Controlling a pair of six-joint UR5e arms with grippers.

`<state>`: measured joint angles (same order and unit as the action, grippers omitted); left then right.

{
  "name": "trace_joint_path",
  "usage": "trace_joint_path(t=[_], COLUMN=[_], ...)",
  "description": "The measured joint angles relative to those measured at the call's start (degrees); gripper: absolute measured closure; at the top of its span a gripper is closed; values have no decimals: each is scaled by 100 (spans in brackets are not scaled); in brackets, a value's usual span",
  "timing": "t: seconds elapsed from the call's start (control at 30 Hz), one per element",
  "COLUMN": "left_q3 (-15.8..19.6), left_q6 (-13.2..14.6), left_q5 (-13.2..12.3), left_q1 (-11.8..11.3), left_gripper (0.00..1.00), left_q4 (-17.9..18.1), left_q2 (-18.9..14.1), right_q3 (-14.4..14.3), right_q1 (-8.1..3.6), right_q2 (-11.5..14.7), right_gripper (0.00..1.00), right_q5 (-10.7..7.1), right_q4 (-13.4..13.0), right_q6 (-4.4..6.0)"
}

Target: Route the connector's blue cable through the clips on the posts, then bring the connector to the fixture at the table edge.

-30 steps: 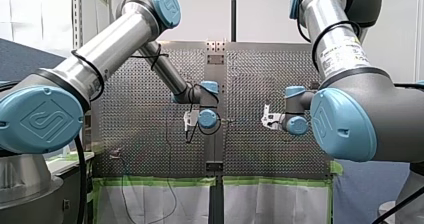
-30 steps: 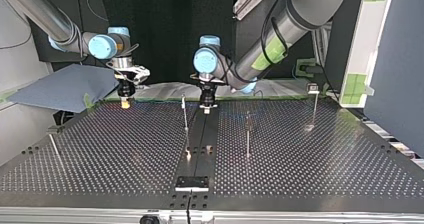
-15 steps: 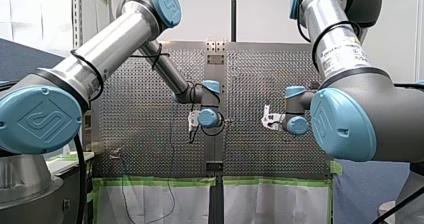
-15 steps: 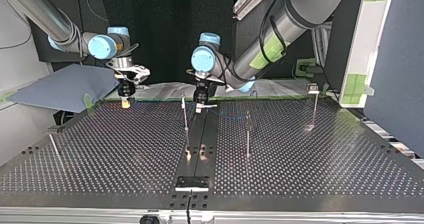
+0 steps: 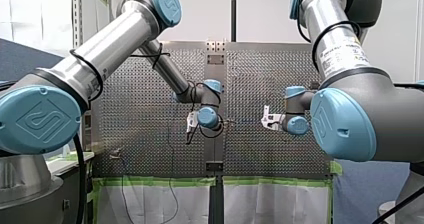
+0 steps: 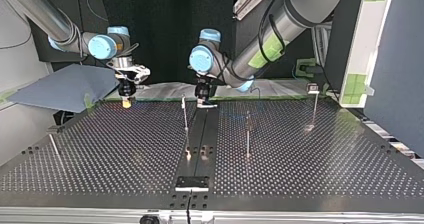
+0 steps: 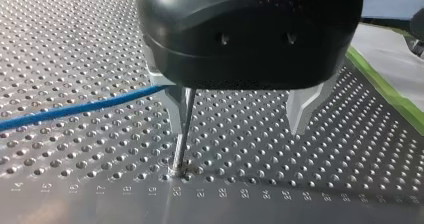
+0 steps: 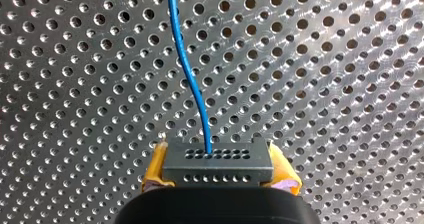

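Front view: the left gripper [image 5: 191,122] hangs over the middle of the perforated table [image 5: 135,109]. The right gripper [image 5: 268,118] hangs well apart to its right.

Top view: the left gripper is near a thin post [image 6: 186,115] at the far side. The fixture [image 6: 192,183] sits at the near edge.

Left wrist view: the metal fingers [image 7: 300,109] stand apart, clamping nothing. The blue cable [image 7: 75,109] runs to one finger, just beside the post.

Right wrist view: the yellow pads [image 8: 156,166] are clamped on the dark connector [image 8: 217,161], with the cable leading ahead.
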<state>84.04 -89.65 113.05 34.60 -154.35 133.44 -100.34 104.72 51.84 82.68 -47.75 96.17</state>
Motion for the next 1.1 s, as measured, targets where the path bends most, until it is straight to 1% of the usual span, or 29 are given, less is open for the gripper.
trace_joint_path(t=[0.23,0.37,0.7,0.87,1.1], left_q3=[4,4,71,192,248], left_q6=[9,10,4,16,19], left_q5=[-25,-91,-245,-308,-323], left_q1=[73,126,179,216,270], left_gripper=[0,0,0,0,0], left_q4=[-29,-28,-20,-36,-50], left_q2=[-9,-38,-210,-287,-384], right_q3=[0,0,0,1,-1], right_q1=[0,0,0,0,-2], right_q2=[-1,-1,-1,-1,-1], right_gripper=[100,100,100,100,100], right_q5=[-7,-19,-23,-24,-23], right_q4=[2,6,34,36,37], right_q6=[0,1,0,-1,6])
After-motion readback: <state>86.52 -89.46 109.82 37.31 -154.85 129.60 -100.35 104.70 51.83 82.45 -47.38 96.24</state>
